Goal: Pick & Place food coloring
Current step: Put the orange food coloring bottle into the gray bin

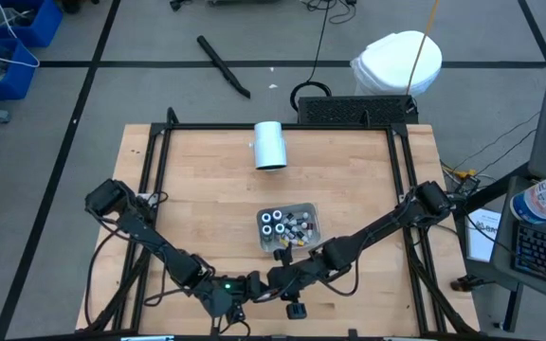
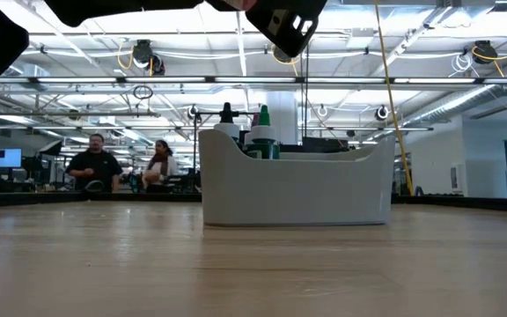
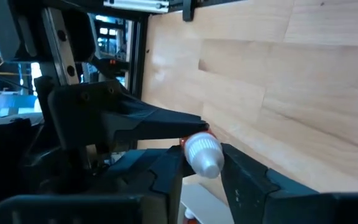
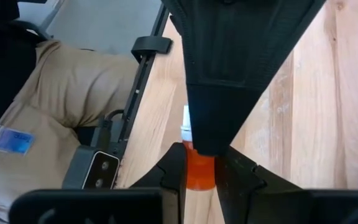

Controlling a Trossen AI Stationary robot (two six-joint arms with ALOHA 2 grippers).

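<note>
pale wood plank tabletop (image 1: 349, 180) in black frame, open hall with ceiling lights behind. grey rectangular tray (image 2: 296, 185) mid-tabletop holds tiny capped bottles (image 1: 287, 224). both grippers meet at near edge: right gripper (image 4: 199, 167) pinching orange white-capped bottle (image 4: 197, 171); left gripper (image 3: 202, 165) fingers flank its cap, grip unclear.

Dark jointed arms, seemingly matte black

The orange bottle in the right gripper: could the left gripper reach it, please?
Likely yes: the left gripper is at the orange bottle's white cap, unobstructed; the right gripper holds it.
</note>
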